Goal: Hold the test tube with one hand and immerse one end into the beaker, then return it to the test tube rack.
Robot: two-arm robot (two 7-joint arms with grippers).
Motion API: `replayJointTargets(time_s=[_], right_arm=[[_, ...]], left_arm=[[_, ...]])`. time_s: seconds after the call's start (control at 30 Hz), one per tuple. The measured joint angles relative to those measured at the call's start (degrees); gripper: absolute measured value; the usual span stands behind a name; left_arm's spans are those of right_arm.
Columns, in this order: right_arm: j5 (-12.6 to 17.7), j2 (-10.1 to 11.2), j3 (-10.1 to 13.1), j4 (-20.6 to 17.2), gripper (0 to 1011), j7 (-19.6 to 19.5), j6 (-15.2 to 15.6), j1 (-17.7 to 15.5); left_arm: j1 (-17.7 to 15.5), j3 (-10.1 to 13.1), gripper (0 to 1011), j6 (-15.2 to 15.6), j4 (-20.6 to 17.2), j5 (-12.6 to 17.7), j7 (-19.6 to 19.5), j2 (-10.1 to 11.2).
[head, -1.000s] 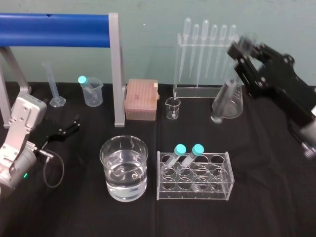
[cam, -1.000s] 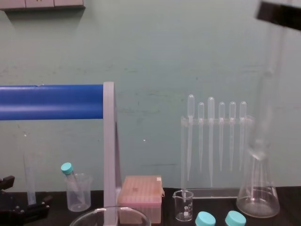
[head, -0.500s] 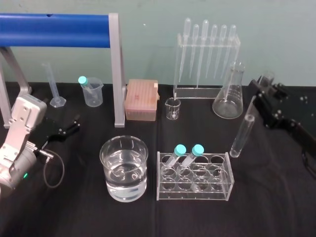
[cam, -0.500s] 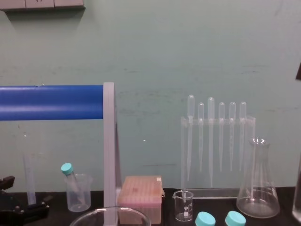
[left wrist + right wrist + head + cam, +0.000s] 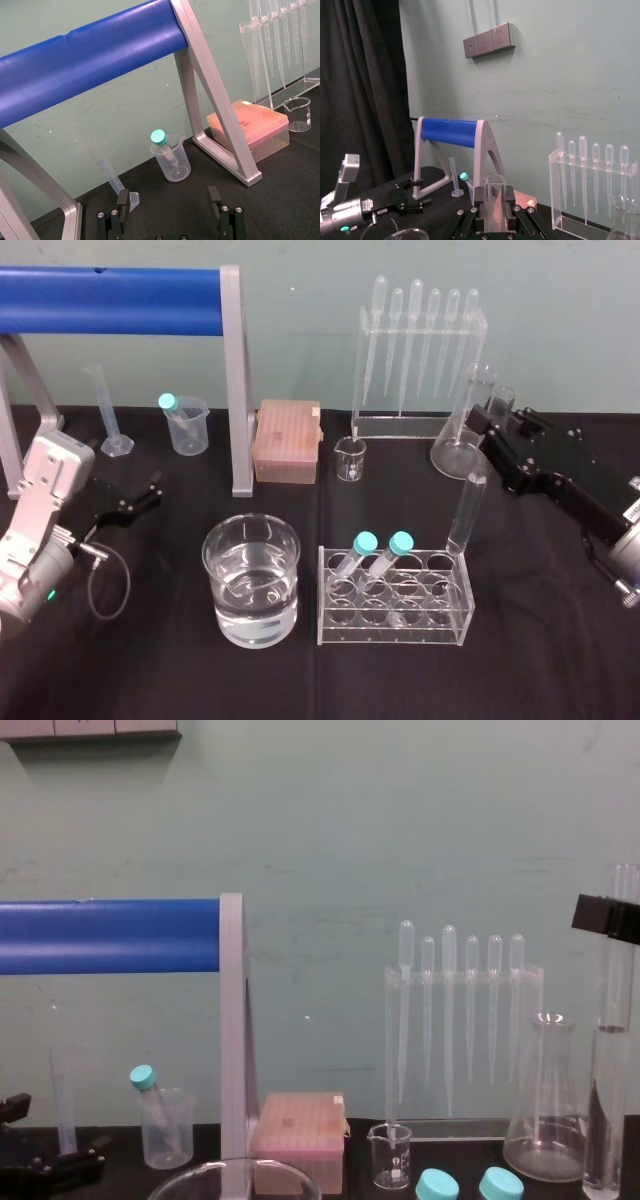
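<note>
Now the right tool (image 5: 490, 425) pinches the test tube (image 5: 470, 500) close under its open mouth, at the right of the head view. The tube hangs nearly upright, tipped a little, with its round end low at the far right corner of the test tube rack (image 5: 395, 632). I cannot tell whether that end is inside a hole or just beside the rack. The beaker (image 5: 222, 612) stands at the lower middle of the frame, left of the rack and near it, partly filled with clear liquid. It is well apart from the tube.

Whether the tube has been dipped I cannot tell. If the dip is next, the tube should rise first, since the two teal-capped tubes (image 5: 382, 545) lean in the rack between it and the beaker. It should then travel left above those caps, come upright over the middle of the beaker's mouth, and go down slowly so glass does not knock the rim. If seating in the rack is next, the tube needs straightening over one hole before it goes down.

The flask (image 5: 448, 455) stands just behind the right tool, close enough to be clipped by a backward swing. The small glass cup (image 5: 351, 460) and the dropper stand (image 5: 415, 415) sit farther back.

The left tool (image 5: 138, 502) rests on the tabletop at the left, fingers spread, idle.
</note>
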Motion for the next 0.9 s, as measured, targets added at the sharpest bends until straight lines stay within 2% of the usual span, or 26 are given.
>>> replayJointTargets(time_s=[0.23,0.9], right_arm=[[-0.1,0.4,-0.5,2.1,228,0.5,0.1,1.4],[-0.5,-0.1,-4.3,8.7,228,3.0,0.1,5.4]], left_arm=[[0.0,0.0,1000,0.0,0.0,0.0,0.0,0.0],[0.0,0.0,1000,0.0,0.0,0.0,0.0,0.0]])
